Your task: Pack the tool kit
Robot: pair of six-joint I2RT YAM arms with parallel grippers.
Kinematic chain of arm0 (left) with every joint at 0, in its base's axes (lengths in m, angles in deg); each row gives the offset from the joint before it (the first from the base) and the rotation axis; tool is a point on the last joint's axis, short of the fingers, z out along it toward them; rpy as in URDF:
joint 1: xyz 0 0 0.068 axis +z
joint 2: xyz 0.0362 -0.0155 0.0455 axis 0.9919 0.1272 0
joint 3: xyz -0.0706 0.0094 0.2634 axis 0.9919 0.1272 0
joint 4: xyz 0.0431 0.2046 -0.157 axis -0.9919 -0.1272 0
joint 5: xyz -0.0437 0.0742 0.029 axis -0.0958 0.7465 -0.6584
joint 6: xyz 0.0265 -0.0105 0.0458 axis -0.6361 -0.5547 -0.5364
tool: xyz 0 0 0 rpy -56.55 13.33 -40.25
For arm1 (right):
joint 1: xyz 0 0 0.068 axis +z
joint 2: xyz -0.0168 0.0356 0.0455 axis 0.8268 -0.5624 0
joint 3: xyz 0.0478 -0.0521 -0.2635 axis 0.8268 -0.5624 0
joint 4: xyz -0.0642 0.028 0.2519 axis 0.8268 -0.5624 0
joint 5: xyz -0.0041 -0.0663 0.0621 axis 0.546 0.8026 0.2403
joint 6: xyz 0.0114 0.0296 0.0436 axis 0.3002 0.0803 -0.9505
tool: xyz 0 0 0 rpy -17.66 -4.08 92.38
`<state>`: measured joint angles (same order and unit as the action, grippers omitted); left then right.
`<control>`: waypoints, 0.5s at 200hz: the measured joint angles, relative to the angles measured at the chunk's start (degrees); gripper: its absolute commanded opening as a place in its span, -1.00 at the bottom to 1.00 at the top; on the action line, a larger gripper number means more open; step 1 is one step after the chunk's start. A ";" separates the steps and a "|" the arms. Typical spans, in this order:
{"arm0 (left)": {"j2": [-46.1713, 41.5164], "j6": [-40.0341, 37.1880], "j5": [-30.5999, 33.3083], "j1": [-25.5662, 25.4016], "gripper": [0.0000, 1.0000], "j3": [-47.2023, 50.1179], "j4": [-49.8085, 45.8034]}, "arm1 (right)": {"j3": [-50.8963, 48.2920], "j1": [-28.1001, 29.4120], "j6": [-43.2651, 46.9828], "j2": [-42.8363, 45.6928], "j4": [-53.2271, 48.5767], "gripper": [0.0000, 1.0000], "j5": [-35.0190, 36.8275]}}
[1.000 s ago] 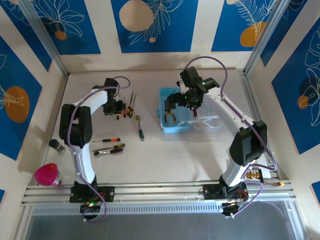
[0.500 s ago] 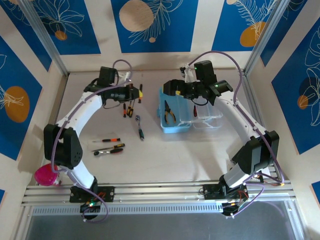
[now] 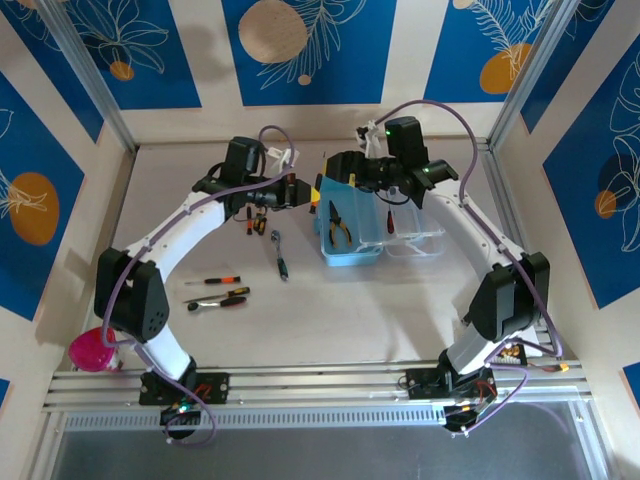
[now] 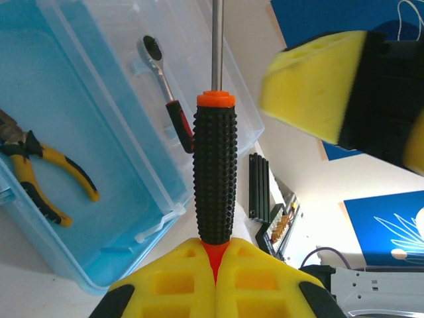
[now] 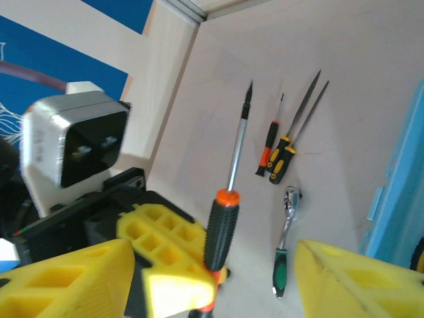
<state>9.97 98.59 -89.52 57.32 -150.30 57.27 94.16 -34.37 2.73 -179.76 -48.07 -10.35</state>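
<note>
Pinching a screwdriver (image 4: pixel 214 172), left jaws face seemingly open right jaws.

Pale beige tabletop (image 3: pixel 330 320), matte, evenly lit, soft shadows. Back wall (image 3: pixel 300 50): blue panels with white leaf line-art and tan circle, cream strips between. Side walls (image 3: pixel 40 180) same pattern, orange circles. Aluminium corner posts (image 3: pixel 85 75). Slotted aluminium rail (image 3: pixel 320 385) along near edge.

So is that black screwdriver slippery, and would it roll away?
The screwdriver has a bumpy handle, so it is probably not slippery. Its straight metal shaft looks stiff. The handle looks round, so it might roll if set down.
</note>
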 measured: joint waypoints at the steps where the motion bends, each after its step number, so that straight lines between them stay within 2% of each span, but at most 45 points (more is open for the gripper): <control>1: 0.00 0.00 0.00 -0.04 -1.00 0.00 0.04 | 0.00 0.00 0.04 -0.04 0.00 0.24 0.00; 33: 0.00 0.20 -0.11 -1.20 -1.00 0.00 0.79 | 0.00 0.55 -0.87 -1.46 0.04 0.07 0.70; 100: 0.02 0.20 -0.35 -1.73 -1.00 0.00 0.81 | 0.02 1.99 -2.10 -3.06 1.03 -0.62 0.68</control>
<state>9.99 98.78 -89.87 55.60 -150.30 58.08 94.19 -32.38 0.63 -182.82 -47.04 -9.67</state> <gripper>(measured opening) 0.060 0.238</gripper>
